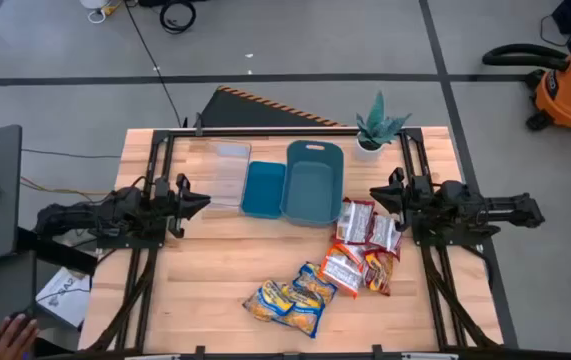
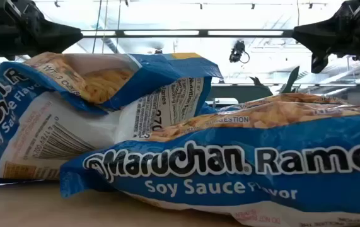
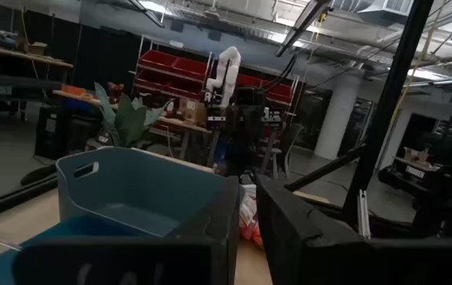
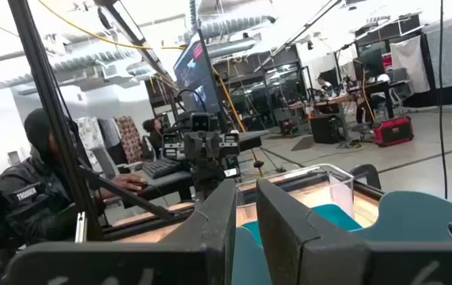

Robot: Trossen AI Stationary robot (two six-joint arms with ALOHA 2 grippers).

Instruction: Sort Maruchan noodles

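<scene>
Noodle packets lie flat on the table's near right part. Yellow-and-blue ones (image 1: pixel 290 298) are nearest and fill the low view (image 2: pixel 230 164). Orange-red ones (image 1: pixel 350 268) and red-and-white ones (image 1: pixel 368 228) lie beyond them, toward the right. My left gripper (image 1: pixel 203 201) (image 3: pixel 248 226) hovers shut over the table's left side, pointing toward the bins. My right gripper (image 1: pixel 374 192) (image 4: pixel 246 218) hovers shut over the right side, just beyond the red-and-white packets, pointing left. Neither touches anything.
Between the grippers, at the table's middle far part, stand a large blue bin (image 1: pixel 313 182), a small blue bin (image 1: pixel 263 188) and a clear bin (image 1: pixel 227 172). A potted plant (image 1: pixel 377 130) stands at the far right corner. A person's hand (image 1: pixel 10 335) shows off the table's near left.
</scene>
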